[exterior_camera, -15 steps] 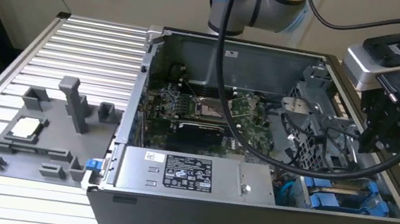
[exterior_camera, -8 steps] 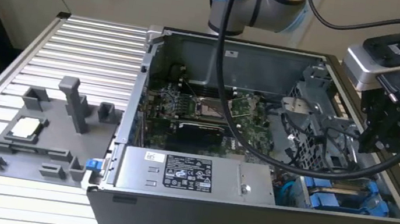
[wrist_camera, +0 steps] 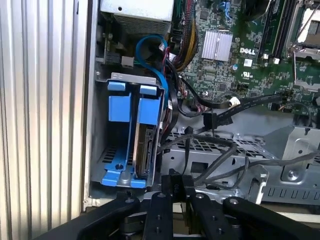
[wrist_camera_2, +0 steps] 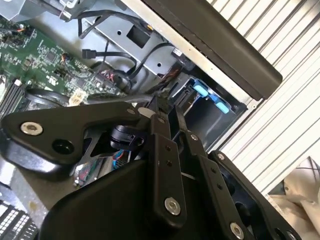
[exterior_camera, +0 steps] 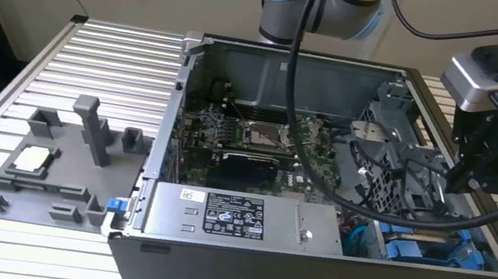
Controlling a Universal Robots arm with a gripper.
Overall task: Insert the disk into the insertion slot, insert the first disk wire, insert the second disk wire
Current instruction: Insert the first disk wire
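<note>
Black gripper [wrist_camera: 178,184] links sit nearest in both wrist views. Its fingers look drawn nearly together, and a thin black wire [wrist_camera: 186,150] runs down to their tips, though I cannot tell whether they pinch it. In the exterior view the gripper hangs at the right of the frame, over the case [exterior_camera: 308,272] corner at lower right where the slot [wrist_camera: 119,107] sits. The disk [wrist_camera: 143,150] stands edge-on between the slot's blue rails, seemingly seated, so the arm is probably here for the loose wires beside it.

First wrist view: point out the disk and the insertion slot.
the disk [wrist_camera: 144,150], first wrist view, on its exposed grey edge.
the insertion slot [wrist_camera: 132,78], first wrist view, on its grey metal rim.
</note>
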